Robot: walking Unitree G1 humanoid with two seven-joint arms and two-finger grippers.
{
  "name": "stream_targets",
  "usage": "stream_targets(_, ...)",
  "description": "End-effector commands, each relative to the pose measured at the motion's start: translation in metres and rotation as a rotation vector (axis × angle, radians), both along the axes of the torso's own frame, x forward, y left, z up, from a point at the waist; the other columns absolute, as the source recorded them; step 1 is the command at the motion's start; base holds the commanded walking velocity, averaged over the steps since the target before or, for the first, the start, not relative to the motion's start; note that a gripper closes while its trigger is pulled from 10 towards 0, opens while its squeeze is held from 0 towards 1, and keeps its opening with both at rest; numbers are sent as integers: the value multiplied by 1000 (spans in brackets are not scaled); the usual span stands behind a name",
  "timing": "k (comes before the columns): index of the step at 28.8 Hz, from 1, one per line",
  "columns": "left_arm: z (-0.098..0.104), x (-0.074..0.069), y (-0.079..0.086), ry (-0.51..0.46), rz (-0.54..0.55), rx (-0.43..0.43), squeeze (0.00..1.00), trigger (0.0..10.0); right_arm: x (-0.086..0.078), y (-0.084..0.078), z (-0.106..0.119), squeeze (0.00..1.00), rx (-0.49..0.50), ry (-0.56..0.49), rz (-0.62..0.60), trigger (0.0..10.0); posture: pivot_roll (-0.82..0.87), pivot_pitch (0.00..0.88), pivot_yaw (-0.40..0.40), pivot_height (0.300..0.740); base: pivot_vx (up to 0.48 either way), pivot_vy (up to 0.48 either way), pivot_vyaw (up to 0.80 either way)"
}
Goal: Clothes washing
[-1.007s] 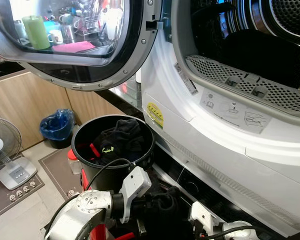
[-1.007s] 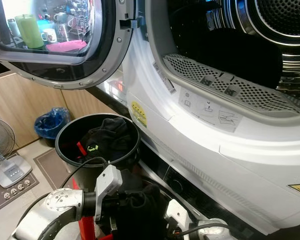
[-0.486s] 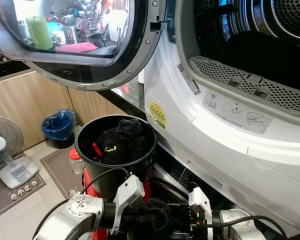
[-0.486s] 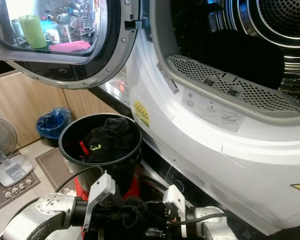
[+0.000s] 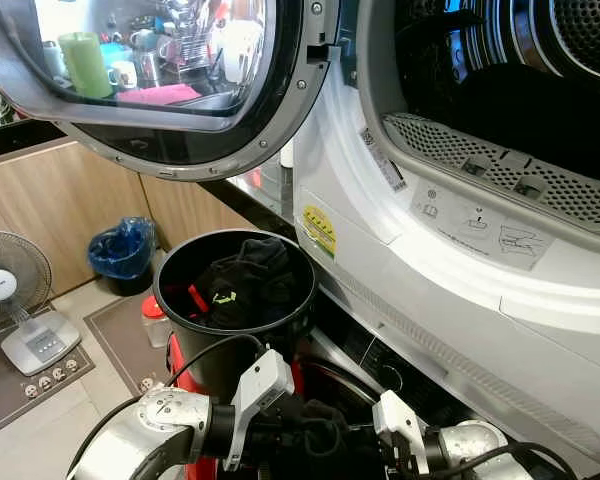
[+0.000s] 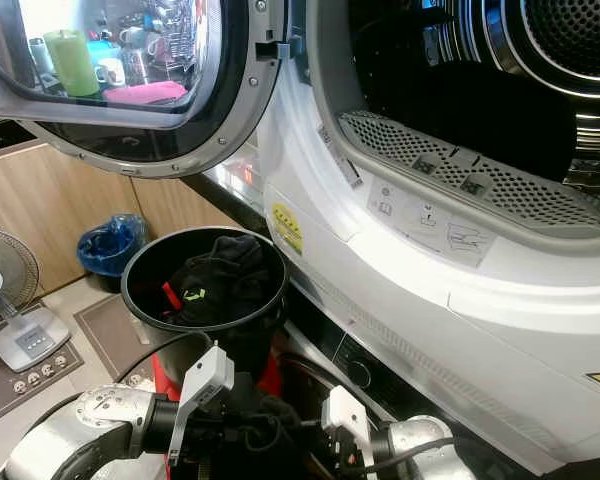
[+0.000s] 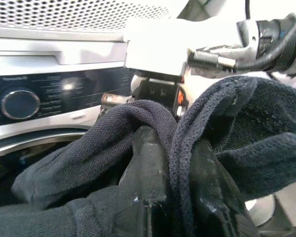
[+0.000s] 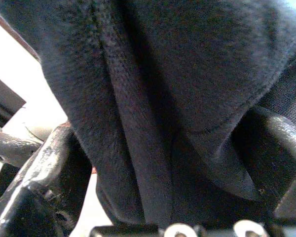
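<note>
A dark garment point(image 5: 318, 432) hangs bunched low in front of me, between my two grippers. My left gripper point(image 7: 175, 190) is shut on a fold of it, the cloth pinched between both black fingers point(image 7: 144, 182). My right gripper point(image 8: 163, 163) meets it from the other side, with thick cloth filling the gap between its fingers point(image 8: 52, 163). Just behind stands a black bucket point(image 5: 230, 334) holding more dark clothes point(image 5: 245, 285). The upper machine's drum point(image 5: 580, 40) stands open at the upper right, with dark laundry point(image 5: 520, 110) inside.
The round door point(image 5: 180, 90) is swung open at the upper left, above the bucket. A lower machine with a control knob point(image 7: 19, 103) sits right behind the grippers. A fan point(image 5: 20, 300) and a blue-bagged bin point(image 5: 120, 252) stand on the floor at the left.
My right arm has come up from the bottom right to meet the garment held by the left gripper. The camera has shifted a little.
</note>
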State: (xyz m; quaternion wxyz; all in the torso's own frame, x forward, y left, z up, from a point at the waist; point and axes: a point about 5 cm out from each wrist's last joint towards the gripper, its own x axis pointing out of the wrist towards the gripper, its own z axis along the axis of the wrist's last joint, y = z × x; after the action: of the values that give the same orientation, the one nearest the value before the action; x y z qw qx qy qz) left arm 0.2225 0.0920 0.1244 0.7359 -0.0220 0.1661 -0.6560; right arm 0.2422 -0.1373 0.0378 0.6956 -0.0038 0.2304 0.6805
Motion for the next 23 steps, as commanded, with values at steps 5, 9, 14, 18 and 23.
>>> stream_targets(5,13,-1,-10,-36,-57,-35,0,10000,-6,16,0,1000,35,-3,35,10000,80,68,-18,740,0,0,0)
stream_targets(9,18,4,-13,-49,-59,-49,0,10000,-10,22,2,1000,54,-2,49,10000,81,70,-18,740,0,0,0)
stream_targets(14,19,5,-21,-42,-91,-66,0,10000,-5,31,6,1000,87,-18,0,10000,76,68,-20,740,0,0,0)
stream_targets(18,17,4,-28,-31,-112,-71,0,10000,-4,38,8,1000,111,-20,-13,10000,72,67,-17,740,0,0,0)
stream_targets(23,18,1,-35,-23,-131,-86,0,10000,-3,47,8,1000,125,-11,-63,10000,73,69,-18,740,0,0,0)
